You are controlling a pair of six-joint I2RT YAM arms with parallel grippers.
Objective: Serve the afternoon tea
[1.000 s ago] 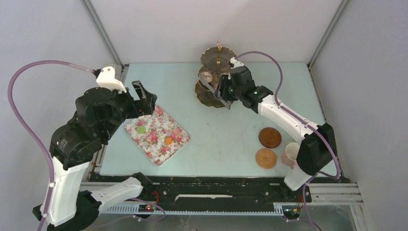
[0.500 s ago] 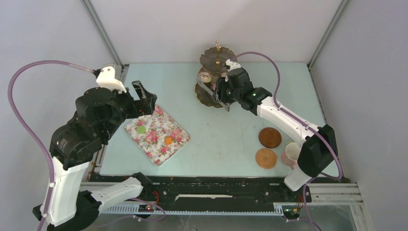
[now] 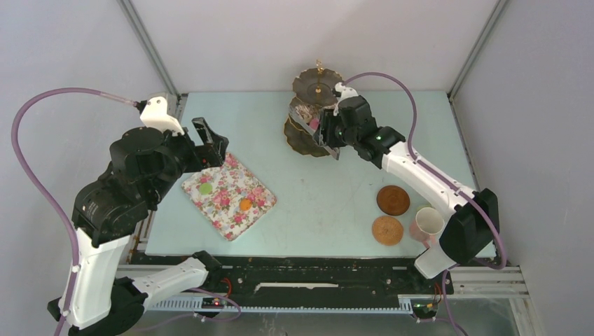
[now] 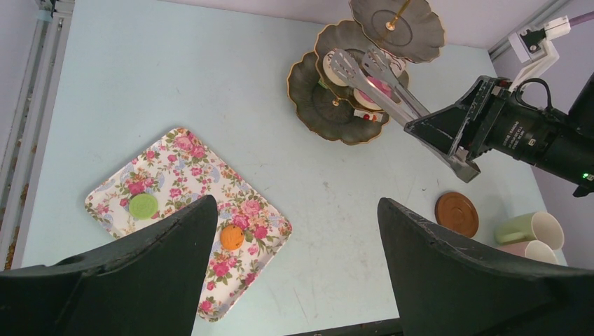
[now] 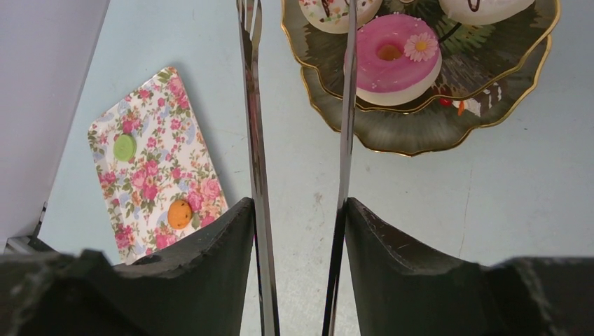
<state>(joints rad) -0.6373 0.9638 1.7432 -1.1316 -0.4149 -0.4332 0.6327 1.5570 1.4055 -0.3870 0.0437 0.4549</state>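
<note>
My right gripper (image 5: pixel 298 206) is shut on the long grey tongs (image 5: pixel 253 105), whose two arms stay slightly apart. In the top view the right gripper (image 3: pixel 330 133) holds the tongs (image 3: pixel 308 124) reaching over the tiered stand (image 3: pixel 302 142). A pink doughnut (image 5: pixel 396 56) and white doughnuts (image 5: pixel 336 10) sit on the stand's middle tier; one tong arm crosses the pink doughnut's left edge. The tong tips are cut off in the right wrist view. My left gripper (image 4: pixel 296 210) is open and empty, high above the table. A green piece (image 4: pixel 143 206) and an orange piece (image 4: pixel 232 236) lie on the floral tray (image 4: pixel 175 157).
Two brown coasters (image 3: pixel 393 200) (image 3: pixel 387 230) lie at the right front. A pink cup (image 3: pixel 427 222) stands beside them near my right arm's base; the left wrist view also shows a cream-green cup (image 4: pixel 530 227). The floral tray (image 3: pixel 229 210) lies at the left front.
My right arm shifted slightly left, then back right, keeping the tongs over the stand; its elbow moved right and uncovered more of the cup. The left arm has not moved.
</note>
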